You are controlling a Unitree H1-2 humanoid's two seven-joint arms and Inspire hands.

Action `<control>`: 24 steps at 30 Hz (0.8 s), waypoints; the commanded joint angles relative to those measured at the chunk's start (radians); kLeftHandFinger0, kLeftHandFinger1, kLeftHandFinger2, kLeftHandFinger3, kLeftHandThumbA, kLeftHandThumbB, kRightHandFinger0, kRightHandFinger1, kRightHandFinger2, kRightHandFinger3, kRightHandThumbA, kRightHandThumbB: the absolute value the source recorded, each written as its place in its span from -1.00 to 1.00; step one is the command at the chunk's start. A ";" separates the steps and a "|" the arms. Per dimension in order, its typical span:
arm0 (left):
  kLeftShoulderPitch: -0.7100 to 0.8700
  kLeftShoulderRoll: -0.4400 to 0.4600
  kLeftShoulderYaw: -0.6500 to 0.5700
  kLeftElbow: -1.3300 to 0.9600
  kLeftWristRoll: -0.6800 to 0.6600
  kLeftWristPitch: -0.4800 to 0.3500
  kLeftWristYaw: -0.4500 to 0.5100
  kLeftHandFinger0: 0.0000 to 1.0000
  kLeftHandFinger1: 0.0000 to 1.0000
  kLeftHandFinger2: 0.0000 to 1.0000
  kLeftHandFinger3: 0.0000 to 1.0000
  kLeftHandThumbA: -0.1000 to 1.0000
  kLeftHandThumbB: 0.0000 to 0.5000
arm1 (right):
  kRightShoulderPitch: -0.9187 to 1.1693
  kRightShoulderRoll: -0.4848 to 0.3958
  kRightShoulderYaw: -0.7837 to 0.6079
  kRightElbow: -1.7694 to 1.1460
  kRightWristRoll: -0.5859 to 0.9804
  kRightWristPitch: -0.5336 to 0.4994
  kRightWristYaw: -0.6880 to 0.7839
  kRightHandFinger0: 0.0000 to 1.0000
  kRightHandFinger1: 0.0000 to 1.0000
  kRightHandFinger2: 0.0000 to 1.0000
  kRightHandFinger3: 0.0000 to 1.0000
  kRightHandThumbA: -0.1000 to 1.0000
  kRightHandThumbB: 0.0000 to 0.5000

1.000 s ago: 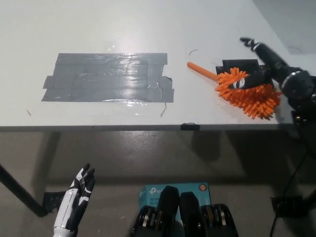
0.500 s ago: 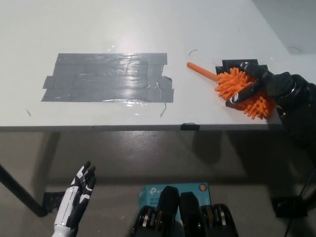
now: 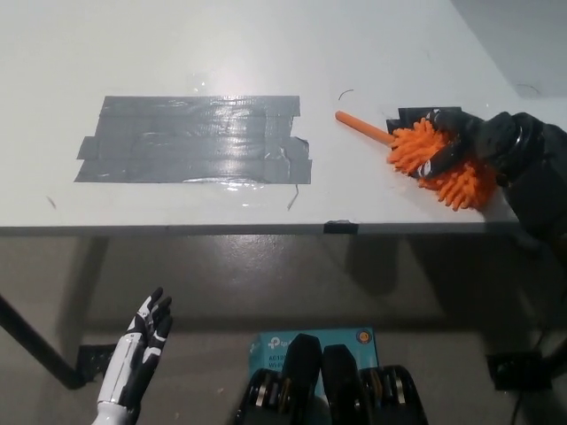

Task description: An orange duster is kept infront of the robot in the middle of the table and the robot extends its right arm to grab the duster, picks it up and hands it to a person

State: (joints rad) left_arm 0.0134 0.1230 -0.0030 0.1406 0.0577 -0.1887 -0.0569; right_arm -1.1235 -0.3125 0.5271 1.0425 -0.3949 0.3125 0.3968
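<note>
While the white left hand rests open, right hand fingers clasp the orange duster.

The orange duster lies flat near the right end of the table, close to its front edge. Its head is a shaggy mop of stubby, bright orange noodle-like strands. A thin, straight orange handle sticks out from the head, angling away toward the table's back and left. Part of the head is covered, so its full outline cannot be seen.
</note>
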 commanded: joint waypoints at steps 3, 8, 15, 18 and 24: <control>-0.030 0.010 0.002 -0.015 0.006 -0.019 0.002 1.00 1.00 1.00 1.00 0.82 -0.16 | 0.004 -0.009 0.091 -0.014 -0.085 -0.020 0.096 -1.00 -0.97 -0.53 1.00 -1.00 -0.45; -0.034 0.008 0.005 -0.009 -0.007 -0.030 -0.003 1.00 1.00 1.00 1.00 0.83 -0.46 | 0.016 -0.007 0.096 -0.020 -0.093 -0.005 0.086 -0.92 -0.56 -0.22 1.00 -1.00 -0.63; -0.036 0.008 0.006 -0.017 -0.009 -0.027 -0.005 1.00 1.00 1.00 1.00 0.91 -0.56 | 0.029 -0.019 0.099 -0.016 -0.110 -0.035 0.081 -0.57 -0.16 -0.04 1.00 -1.00 -0.55; -0.038 0.008 0.006 -0.016 -0.008 -0.027 -0.005 1.00 1.00 1.00 1.00 0.92 -0.59 | 0.031 -0.023 0.101 0.012 -0.116 -0.060 0.073 -0.75 -0.30 -0.19 1.00 -1.00 -0.63; -0.040 0.011 0.009 -0.019 -0.008 -0.024 -0.004 1.00 1.00 1.00 1.00 0.93 -0.58 | 0.079 -0.051 -0.045 -0.018 0.000 -0.112 0.019 -0.68 -0.16 -0.26 0.35 -1.00 -0.54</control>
State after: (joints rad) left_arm -0.0157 0.1233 -0.0001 0.1434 0.0564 -0.1913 -0.0610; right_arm -1.1085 -0.3320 0.5580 1.0197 -0.4771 0.2498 0.3990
